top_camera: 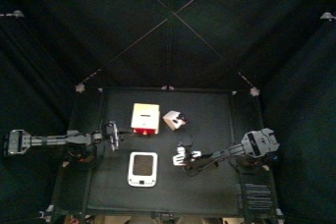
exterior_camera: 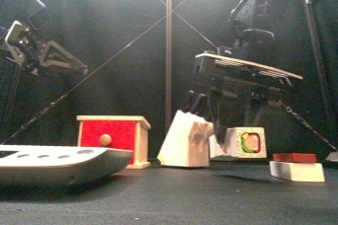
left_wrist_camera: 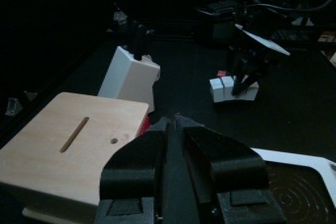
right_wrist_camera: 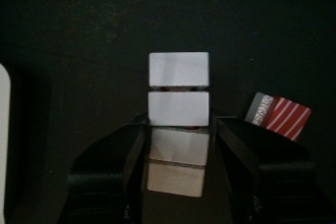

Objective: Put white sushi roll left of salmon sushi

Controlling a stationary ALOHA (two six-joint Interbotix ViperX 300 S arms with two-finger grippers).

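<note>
Both arms (top_camera: 59,140) matte black w/ thin cables; pincer (right_wrist_camera: 180,144) jaws chunky, black.

This is a robot test cell in a lab, not a home or a shop. Black curtains (top_camera: 79,31) close the space on all sides, hung on a frame of thin poles (exterior_camera: 168,41). In the middle stands a small black tabletop (top_camera: 197,174). Two black robot arms reach over it, the left arm (top_camera: 59,140) and the right arm (top_camera: 243,149). Small toy pieces lie on the tabletop.
</note>
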